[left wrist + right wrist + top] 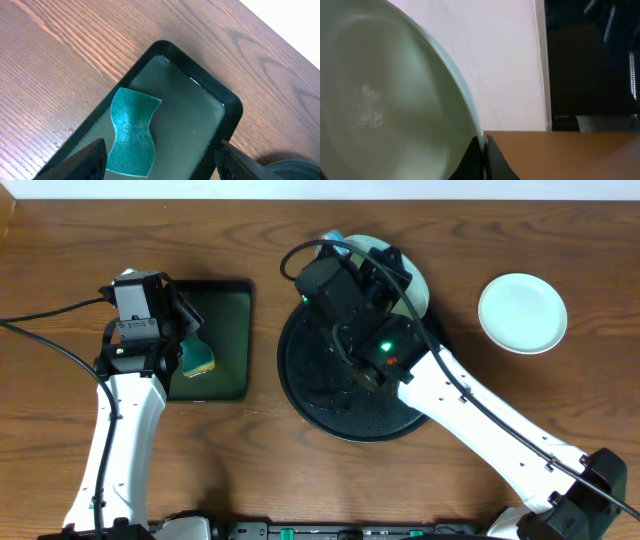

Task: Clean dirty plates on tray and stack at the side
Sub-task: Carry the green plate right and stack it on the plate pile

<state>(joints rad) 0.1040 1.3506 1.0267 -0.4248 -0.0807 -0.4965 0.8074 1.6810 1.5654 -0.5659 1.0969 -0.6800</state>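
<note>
My right gripper (484, 145) is shut on the rim of a pale mint plate (385, 100), which it holds tilted over the far edge of the round black tray (320, 390). From overhead that plate (415, 280) shows only partly behind the right arm. A second, white plate (522, 312) lies flat on the table to the right of the tray. My left gripper (162, 165) is open above a teal sponge (131, 132), and nothing is between its fingers (90, 160). The sponge lies loose in the rectangular green tray (230, 107).
The rectangular green tray (228, 320) sits left of the round tray, with wet film on its floor. Droplets speckle the black tray. Cables run from both arms across the wooden table (60, 250). A white wall rises behind the table's far edge.
</note>
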